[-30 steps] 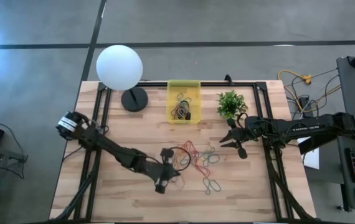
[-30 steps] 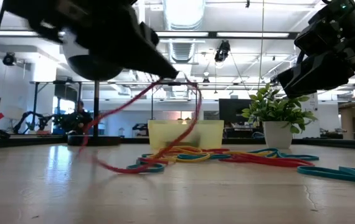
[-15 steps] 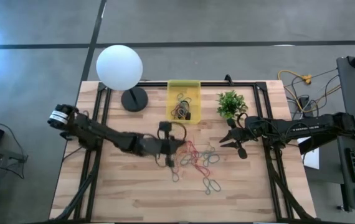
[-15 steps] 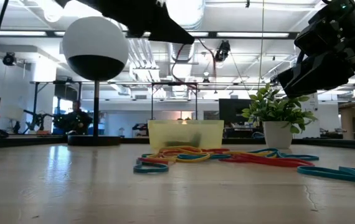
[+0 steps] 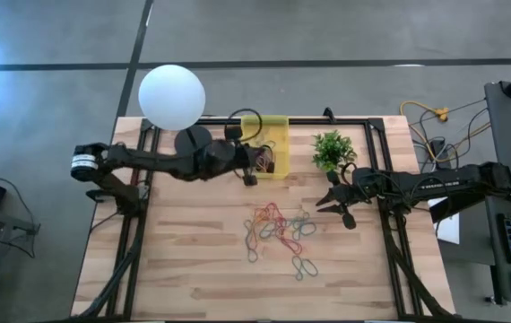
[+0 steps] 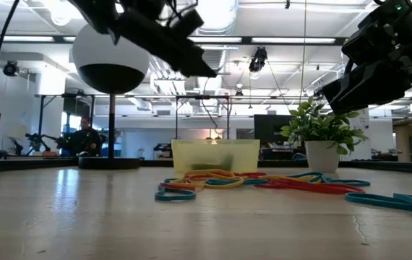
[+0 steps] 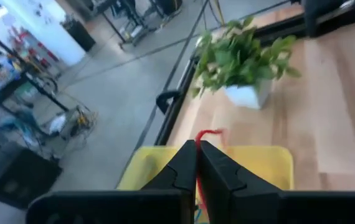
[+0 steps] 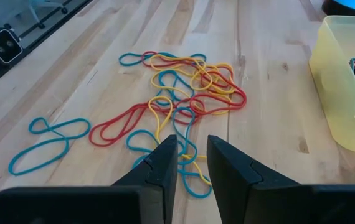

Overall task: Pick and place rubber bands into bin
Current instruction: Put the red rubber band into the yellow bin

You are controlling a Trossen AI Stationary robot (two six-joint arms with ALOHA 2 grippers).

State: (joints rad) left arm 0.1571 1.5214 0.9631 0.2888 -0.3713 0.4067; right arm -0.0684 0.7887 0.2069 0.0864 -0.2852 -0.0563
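The yellow bin point(image 5: 275, 130) stands near the table's far edge with several rubber bands point(image 5: 261, 161) inside. More red, yellow, blue and green bands point(image 5: 279, 230) lie tangled on the wood at mid-table, also seen as a low heap point(image 6: 264, 180) in the low view. My left gripper point(image 5: 250, 172) is at the bin's near left corner, above the table, shut on a red band point(image 7: 210, 133). My right gripper point(image 5: 336, 203) hovers open to the right of the pile, with the bands point(image 8: 177, 106) ahead of its fingers. My left gripper point(image 7: 197, 146) pinches a red rubber band between its two shut fingers. A short curl of the band point(image 7: 207, 132) sticks out past the fingertips. The band is lifted clear of the table, above the bin point(image 7: 271, 163).
A white globe lamp point(image 5: 172, 97) on a black base stands left of the bin. A small green plant in a white pot point(image 5: 332, 149) stands to the bin's right, close to my right gripper. Bare wood lies along the near edge and the left side.
My left gripper has risen from the near left side of the pile and swung toward the far edge to the bin, staying shut on the red band. The band first trailed down to the table and is now lifted clear.
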